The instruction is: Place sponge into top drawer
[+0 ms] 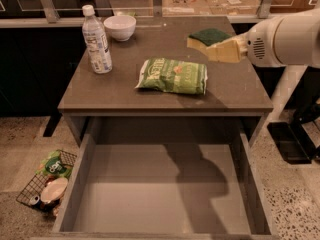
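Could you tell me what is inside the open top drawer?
Only bare grey floor shows in the top drawer; its near edge is cropped. The gripper holds the sponge above the table.

Speckled terrazzo floor (295,204). Grey tabletop (125,84) against dark glazed railing (47,4). Wire basket (35,189) on floor, left. Gripper (221,49) over tabletop's right rear, clamped on sponge (209,35).
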`<control>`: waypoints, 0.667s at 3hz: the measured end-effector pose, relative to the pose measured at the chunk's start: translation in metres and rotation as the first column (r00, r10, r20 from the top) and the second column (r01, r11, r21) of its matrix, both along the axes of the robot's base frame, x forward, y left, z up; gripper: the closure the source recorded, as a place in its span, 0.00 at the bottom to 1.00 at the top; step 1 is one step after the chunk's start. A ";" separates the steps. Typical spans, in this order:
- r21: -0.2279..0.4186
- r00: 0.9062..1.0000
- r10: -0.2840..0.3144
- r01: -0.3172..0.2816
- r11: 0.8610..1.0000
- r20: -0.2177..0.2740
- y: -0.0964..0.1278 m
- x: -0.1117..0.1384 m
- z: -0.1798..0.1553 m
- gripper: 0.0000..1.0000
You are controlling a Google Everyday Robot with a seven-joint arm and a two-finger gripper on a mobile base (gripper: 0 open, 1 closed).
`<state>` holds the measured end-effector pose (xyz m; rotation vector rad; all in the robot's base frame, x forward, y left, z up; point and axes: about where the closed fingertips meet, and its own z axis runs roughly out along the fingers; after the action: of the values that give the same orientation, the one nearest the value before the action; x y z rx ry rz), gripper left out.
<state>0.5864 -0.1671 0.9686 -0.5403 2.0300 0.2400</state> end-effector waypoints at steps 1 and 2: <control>-0.001 1.000 -0.001 0.001 1.000 0.000 0.001 0.002 0.002 1.00; 0.001 0.999 -0.020 0.020 1.000 -0.029 0.002 0.008 -0.002 1.00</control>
<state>0.5940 -0.1649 0.9666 -0.5186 2.0618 0.2382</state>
